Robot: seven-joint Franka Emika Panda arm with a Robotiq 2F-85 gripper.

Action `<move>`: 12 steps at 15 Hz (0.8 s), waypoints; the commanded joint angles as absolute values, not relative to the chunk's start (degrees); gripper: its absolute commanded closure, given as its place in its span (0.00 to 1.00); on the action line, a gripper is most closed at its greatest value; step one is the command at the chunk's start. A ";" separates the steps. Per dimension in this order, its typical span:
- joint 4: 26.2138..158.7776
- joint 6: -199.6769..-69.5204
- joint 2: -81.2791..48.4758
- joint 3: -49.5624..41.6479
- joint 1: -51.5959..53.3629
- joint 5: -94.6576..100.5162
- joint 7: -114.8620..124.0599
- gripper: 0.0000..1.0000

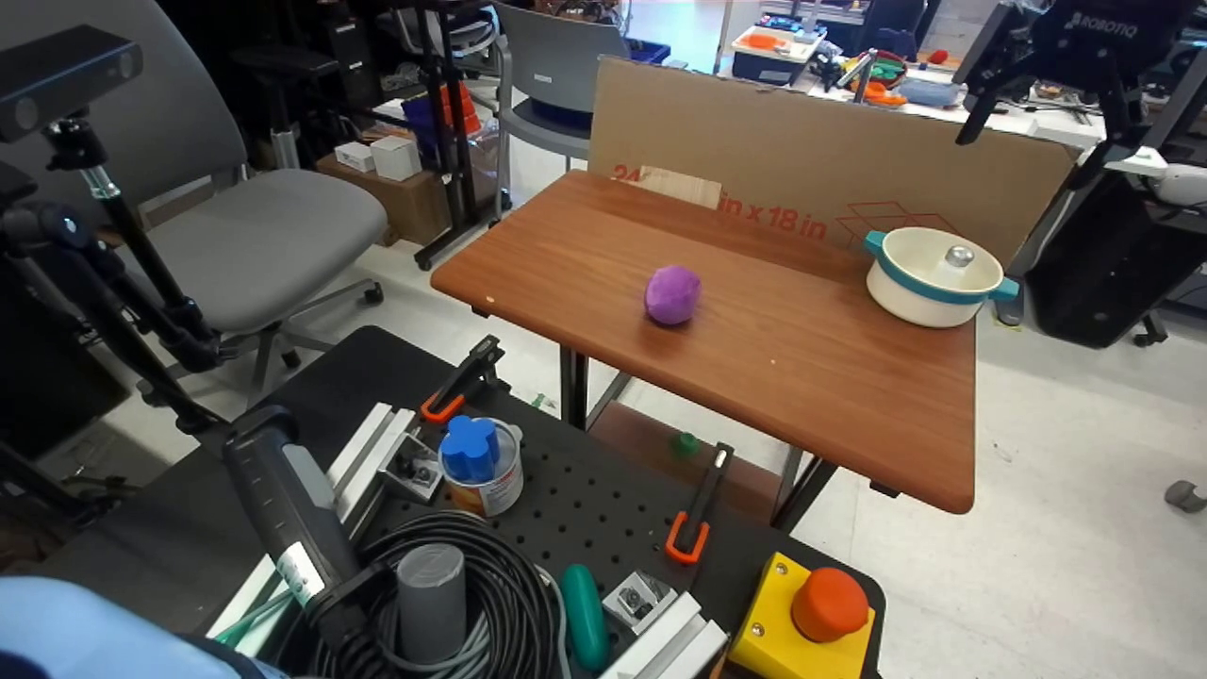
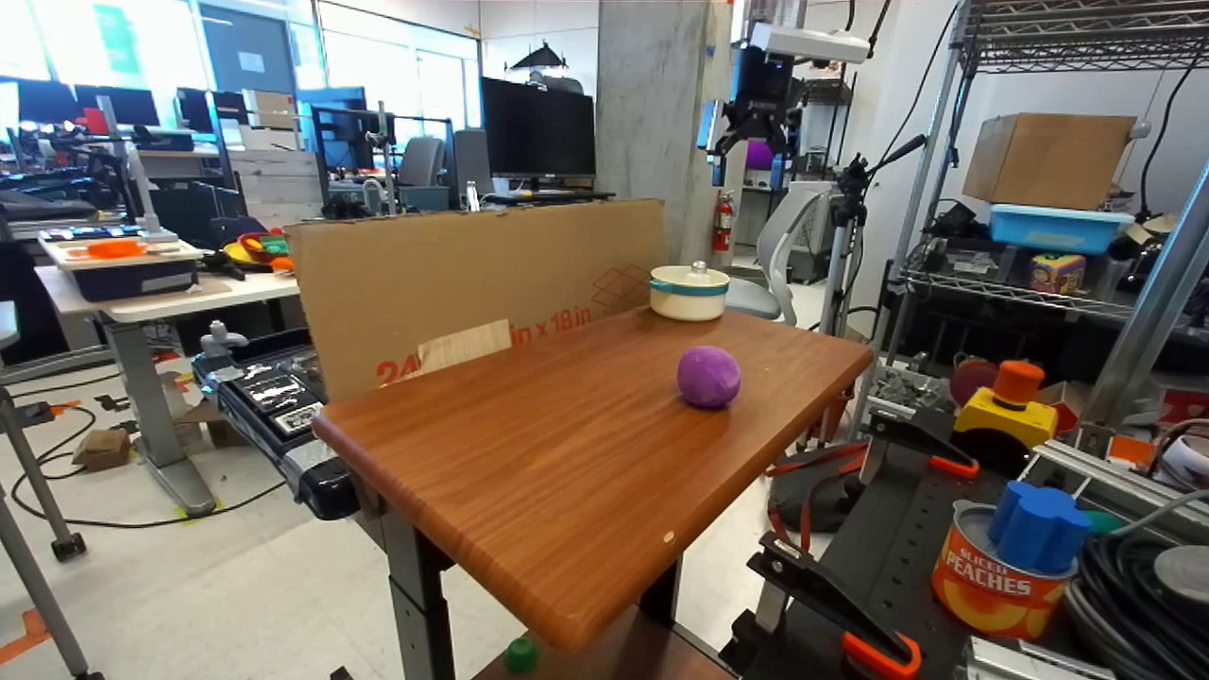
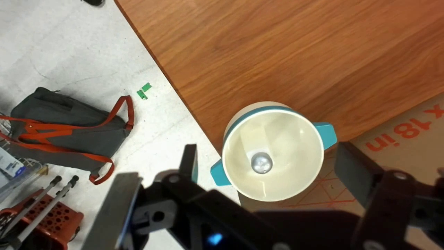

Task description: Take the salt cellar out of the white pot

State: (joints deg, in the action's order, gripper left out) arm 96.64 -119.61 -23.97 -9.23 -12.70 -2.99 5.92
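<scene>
Closest in the wrist view, the gripper (image 3: 270,166) points down with its jaws spread wide, one pad to each side of the pot (image 3: 298,152) as seen from there; in both exterior views it hangs well above the pot. The shaker (image 3: 257,147) stands upright inside the pot, slim and white, its silver cap facing up and visible in all three views. Around it the pot shows a cream inside, a teal band below the lip and two small teal handles. The pot sits at a corner of the brown table (image 1: 585,245), one handle showing past the table's edge in the wrist view. Just beside it, cardboard (image 2: 453,274) with red print stands along the table's long side; whether the two touch, I cannot tell. Well apart from the pot, a purple ball (image 1: 672,295) rests on the table near the opposite long edge. Beyond that edge, a black bench (image 1: 566,500) bears a peach can (image 2: 987,590) with a blue piece (image 2: 1039,529) on top, two clamps (image 1: 705,495) with orange ends, a coil of cable (image 1: 509,585) and a yellow box (image 1: 778,639) with a red button (image 1: 830,605). A gray bag (image 3: 79,139) with orange straps lies on the floor (image 3: 149,121) past the table's edge, and a gray chair (image 1: 273,236) stands near the bench.
</scene>
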 commanded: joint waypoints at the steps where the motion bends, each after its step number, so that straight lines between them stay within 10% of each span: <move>1: 89.21 -120.35 -31.17 -8.93 -14.28 -8.31 8.70 0.00; 12: 76.15 -121.16 -44.29 -9.44 -14.21 -8.69 14.57 0.07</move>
State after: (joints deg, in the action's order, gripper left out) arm 81.10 -121.59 -40.33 -9.23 -14.16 -8.62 12.93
